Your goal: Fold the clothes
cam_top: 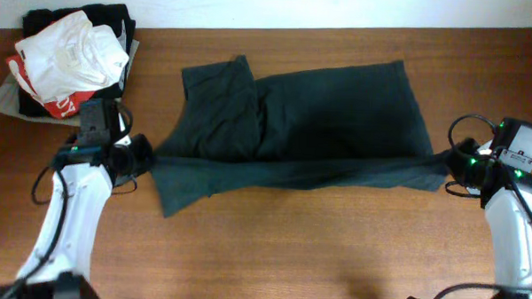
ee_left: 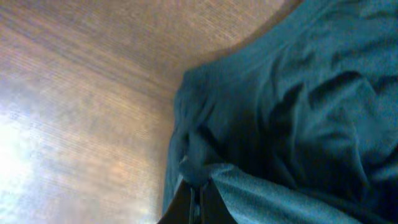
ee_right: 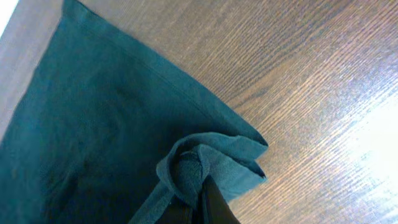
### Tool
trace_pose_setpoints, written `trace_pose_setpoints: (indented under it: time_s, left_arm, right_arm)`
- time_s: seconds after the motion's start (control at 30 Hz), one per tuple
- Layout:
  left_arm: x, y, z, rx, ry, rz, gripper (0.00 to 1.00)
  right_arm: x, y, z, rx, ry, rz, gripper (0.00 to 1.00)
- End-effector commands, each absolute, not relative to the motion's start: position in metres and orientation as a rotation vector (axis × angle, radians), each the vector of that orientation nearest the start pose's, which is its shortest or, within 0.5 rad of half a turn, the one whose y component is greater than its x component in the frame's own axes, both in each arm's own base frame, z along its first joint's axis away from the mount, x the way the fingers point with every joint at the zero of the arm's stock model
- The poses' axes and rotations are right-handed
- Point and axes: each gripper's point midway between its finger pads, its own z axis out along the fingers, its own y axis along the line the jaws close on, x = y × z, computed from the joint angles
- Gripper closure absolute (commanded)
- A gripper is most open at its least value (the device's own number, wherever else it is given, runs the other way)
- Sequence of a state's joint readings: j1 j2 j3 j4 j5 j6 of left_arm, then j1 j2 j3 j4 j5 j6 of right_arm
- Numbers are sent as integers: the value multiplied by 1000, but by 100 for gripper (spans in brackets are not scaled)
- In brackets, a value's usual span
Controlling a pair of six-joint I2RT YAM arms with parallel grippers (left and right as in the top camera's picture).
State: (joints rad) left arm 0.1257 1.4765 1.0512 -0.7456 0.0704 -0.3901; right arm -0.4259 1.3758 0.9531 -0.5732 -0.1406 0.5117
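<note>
Garment (cam_top: 320,125) between left pincer (cam_top: 149,159), right pincer (cam_top: 449,162)

This looks like a robotics lab bench, not a home. A bare wooden table (cam_top: 333,249) fills the frame, and a plain pale wall (cam_top: 342,8) runs along the top edge. A white left arm (cam_top: 73,205) at lower left and a right arm (cam_top: 511,233) at lower right carry loose black cables (cam_top: 39,184) and small green lights (cam_top: 472,160). A pile of clothes (cam_top: 69,58) at upper left and a dark green garment (cam_top: 320,116) in the middle lie on the wood.
</note>
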Motion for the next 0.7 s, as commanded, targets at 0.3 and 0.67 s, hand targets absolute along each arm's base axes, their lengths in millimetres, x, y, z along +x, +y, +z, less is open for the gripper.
trace_pose_setpoints:
  time_s: [0.3, 0.67]
  left_arm:
    - [419, 29, 72, -601, 2493, -191, 100]
    - [442, 5, 82, -477, 2422, -218, 17]
  right_arm:
    - [360, -135, 96, 1089, 2311, 222, 96]
    - [386, -100, 88, 899, 2367, 259, 24]
